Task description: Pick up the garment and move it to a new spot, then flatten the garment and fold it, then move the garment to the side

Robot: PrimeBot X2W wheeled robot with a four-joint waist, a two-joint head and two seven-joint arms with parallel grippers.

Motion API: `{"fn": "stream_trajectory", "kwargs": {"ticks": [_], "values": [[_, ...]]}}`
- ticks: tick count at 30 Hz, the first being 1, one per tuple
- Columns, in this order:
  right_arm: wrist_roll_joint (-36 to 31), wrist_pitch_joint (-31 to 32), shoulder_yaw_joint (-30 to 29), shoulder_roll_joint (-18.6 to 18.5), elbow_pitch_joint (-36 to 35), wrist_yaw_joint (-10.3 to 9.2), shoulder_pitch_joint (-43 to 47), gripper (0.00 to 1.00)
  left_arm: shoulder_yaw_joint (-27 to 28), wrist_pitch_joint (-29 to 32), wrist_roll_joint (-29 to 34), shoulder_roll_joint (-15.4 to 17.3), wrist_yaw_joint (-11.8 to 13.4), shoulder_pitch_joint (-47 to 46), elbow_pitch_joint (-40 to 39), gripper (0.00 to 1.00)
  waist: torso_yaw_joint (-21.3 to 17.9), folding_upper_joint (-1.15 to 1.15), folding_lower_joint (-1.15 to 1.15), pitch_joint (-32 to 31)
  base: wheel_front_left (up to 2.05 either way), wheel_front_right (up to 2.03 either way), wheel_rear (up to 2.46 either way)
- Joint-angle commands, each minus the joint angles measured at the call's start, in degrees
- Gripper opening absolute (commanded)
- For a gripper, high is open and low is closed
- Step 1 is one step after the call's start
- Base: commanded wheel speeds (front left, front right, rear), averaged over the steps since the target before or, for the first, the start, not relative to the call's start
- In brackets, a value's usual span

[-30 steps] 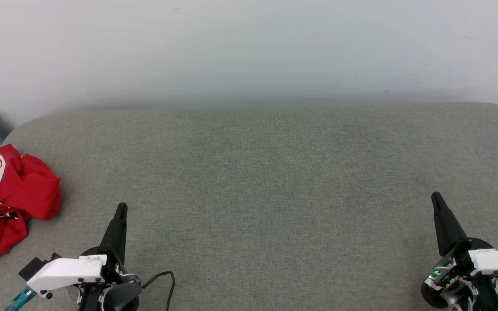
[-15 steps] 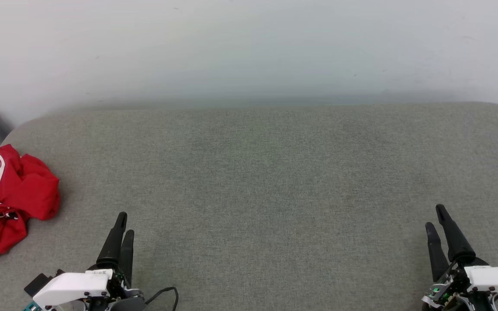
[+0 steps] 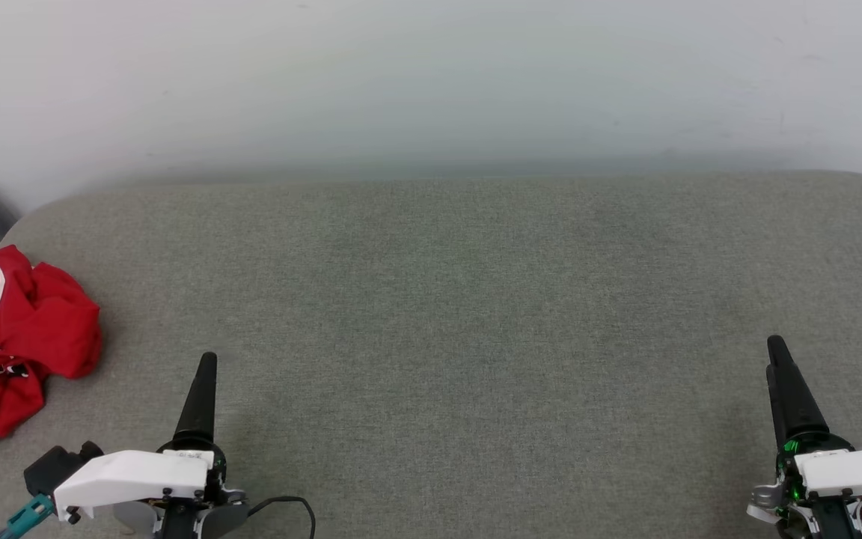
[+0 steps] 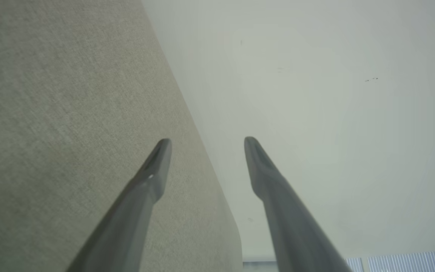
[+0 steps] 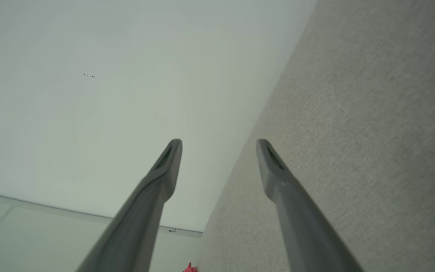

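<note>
One garment (image 3: pixel 19 337), red with a white sleeve and black lettering, lies crumpled at the left edge of the grey fabric worktop (image 3: pixel 461 314), well apart from both hands. Left hand (image 4: pixel 206 145): fingers spread, empty. Right hand (image 5: pixel 219 145): fingers spread, empty. A red speck at the right wrist view's lower edge is probably the same garment.

At the left edge of the plain grey woven-fabric counter (image 3: pixel 438 314) you have the crumpled red jersey garment (image 3: pixel 27 329), with white sleeve, red-and-white striped trim and black white-outlined lettering. Your left end effector (image 3: pixel 206 367) and right end effector (image 3: pixel 777 352) show black fingers (image 3: pixel 197 408) and white housings (image 3: pixel 132 475).
</note>
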Motion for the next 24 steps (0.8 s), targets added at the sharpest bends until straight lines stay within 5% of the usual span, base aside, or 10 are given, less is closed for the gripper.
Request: {"fn": "stream_trajectory", "kwargs": {"ticks": [1,24], "values": [[-3.49,-0.78,0.11,-0.04,-2.08,0.0,-0.22,1.0,-0.59,-0.71,3.41,0.15,0.92,-0.86,-1.84,1.0,0.02,0.0,0.0,0.08,0.0,0.0,0.0],[-30.23,-5.82,1.97,-0.01,-7.74,-0.01,2.87,1.0,-6.78,-5.7,30.17,0.54,8.39,0.65,-4.98,1.0,0.14,0.0,0.0,0.52,0.0,0.0,0.0]]}}
